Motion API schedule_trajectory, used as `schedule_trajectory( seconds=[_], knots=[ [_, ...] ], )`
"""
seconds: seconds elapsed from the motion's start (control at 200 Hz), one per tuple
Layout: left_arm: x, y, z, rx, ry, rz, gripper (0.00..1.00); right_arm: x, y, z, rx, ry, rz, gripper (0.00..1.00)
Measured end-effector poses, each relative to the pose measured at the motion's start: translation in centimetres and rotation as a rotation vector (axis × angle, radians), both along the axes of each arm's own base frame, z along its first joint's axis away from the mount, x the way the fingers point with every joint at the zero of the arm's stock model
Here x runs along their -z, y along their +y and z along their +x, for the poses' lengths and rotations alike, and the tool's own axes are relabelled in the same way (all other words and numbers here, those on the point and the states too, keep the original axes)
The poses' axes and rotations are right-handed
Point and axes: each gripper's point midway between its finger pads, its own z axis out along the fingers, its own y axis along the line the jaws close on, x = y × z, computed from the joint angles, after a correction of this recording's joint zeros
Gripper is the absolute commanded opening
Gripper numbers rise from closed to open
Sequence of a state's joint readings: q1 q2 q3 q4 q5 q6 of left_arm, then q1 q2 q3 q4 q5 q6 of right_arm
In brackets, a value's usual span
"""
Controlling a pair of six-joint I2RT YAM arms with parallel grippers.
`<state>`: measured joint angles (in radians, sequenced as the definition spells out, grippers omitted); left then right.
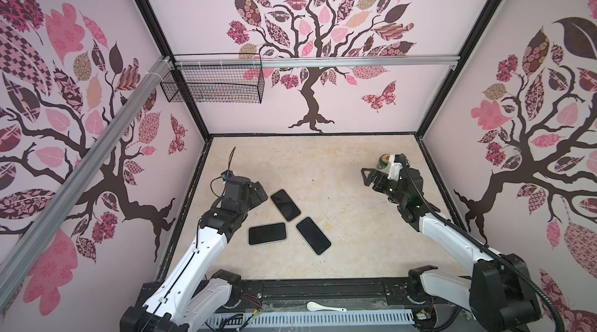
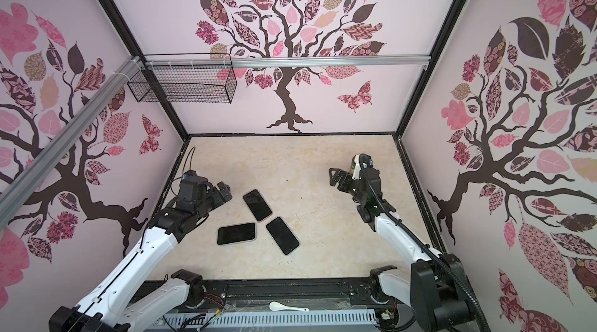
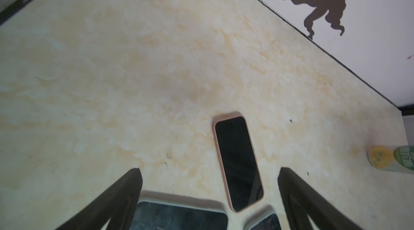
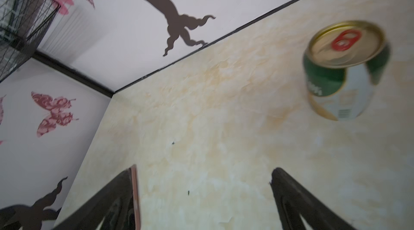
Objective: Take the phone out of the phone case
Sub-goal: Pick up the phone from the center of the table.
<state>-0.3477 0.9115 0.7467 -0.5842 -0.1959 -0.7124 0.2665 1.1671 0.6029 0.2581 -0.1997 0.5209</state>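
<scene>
Three phones lie screen up on the beige table in both top views. The phone in the pink phone case (image 1: 285,205) (image 2: 257,205) is farthest back. A phone in a pale case (image 1: 267,233) lies to its front left, and another pale-cased phone (image 1: 313,235) to its front right. My left gripper (image 1: 261,193) hovers open just left of the pink-cased phone. In the left wrist view the left gripper (image 3: 210,173) holds nothing, and the pink-cased phone (image 3: 238,164) lies between its fingers' lines. My right gripper (image 1: 368,180) (image 4: 204,171) stands open and empty at the far right.
A green and white drink can (image 1: 384,162) (image 4: 345,69) stands behind the right gripper near the right wall. A black wire basket (image 1: 213,84) hangs on the back wall at the left. A white spoon (image 1: 318,307) lies on the front rail.
</scene>
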Motion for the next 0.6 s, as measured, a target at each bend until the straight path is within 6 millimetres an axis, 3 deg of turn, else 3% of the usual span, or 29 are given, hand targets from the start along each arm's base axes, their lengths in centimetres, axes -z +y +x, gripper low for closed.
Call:
schedule_trajectory(
  seconds=[0.14,0.32,0.455,0.6],
  knots=[
    [-0.5,-3.0,-2.2,0.105,0.002,-0.056,0.98,1.7,6.3,-3.7,-0.196,0.057,-0.051,1.0],
    [-0.8,-3.1,-3.6,0.106,-0.03,-0.129,0.98,3.1,13.0,-7.2,-0.42,0.116,-0.072,1.0],
    [-0.4,-2.6,-4.2,0.073,-0.041,-0.164,0.98,4.4,16.4,-8.2,-0.518,0.156,-0.144,1.0],
    [-0.5,-2.3,-4.6,0.057,-0.051,-0.182,0.98,5.1,19.4,-7.6,-0.574,0.18,-0.231,1.0]
  ],
)
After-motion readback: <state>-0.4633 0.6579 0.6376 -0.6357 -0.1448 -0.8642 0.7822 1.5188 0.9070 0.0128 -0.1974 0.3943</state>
